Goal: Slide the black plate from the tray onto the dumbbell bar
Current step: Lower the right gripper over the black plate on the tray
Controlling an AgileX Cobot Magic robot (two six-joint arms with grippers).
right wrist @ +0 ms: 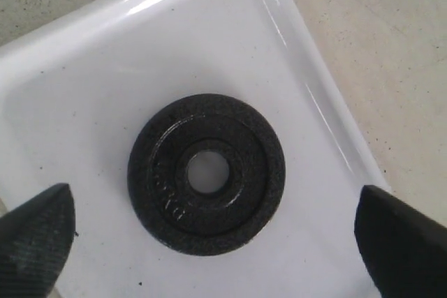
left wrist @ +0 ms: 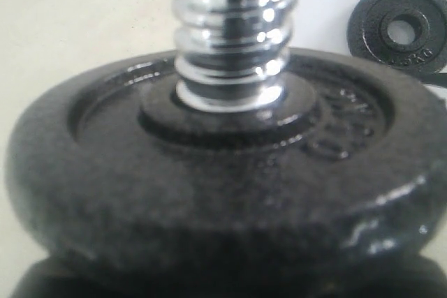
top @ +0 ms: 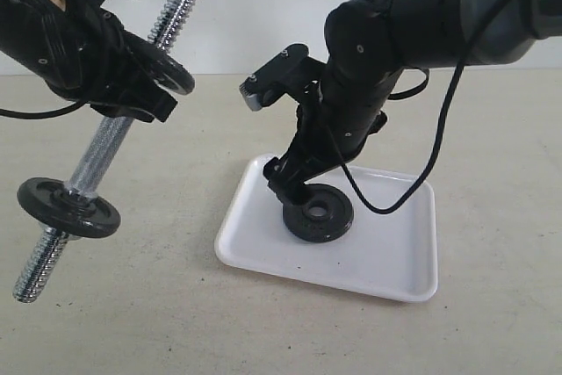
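The black plate (top: 303, 224) lies flat in the white tray (top: 386, 252), near its middle. My right gripper (top: 294, 183) hovers just over it, open; in the right wrist view its fingertips (right wrist: 36, 232) stand wide on either side of the plate (right wrist: 251, 146), not touching it. My left gripper (top: 132, 101) holds the dumbbell bar (top: 105, 142) aloft and tilted, shut on its middle. The left wrist view shows the threaded bar (left wrist: 234, 33) with the tray's plate (left wrist: 401, 27) beyond; the left fingers are hidden there.
Two other black plates sit on the bar: one low (top: 68, 208), one high (top: 167, 68) against the left gripper, filling the left wrist view (left wrist: 209, 193). The bar's upper threaded end (top: 180, 2) is bare. A black cable (top: 413, 191) loops over the tray.
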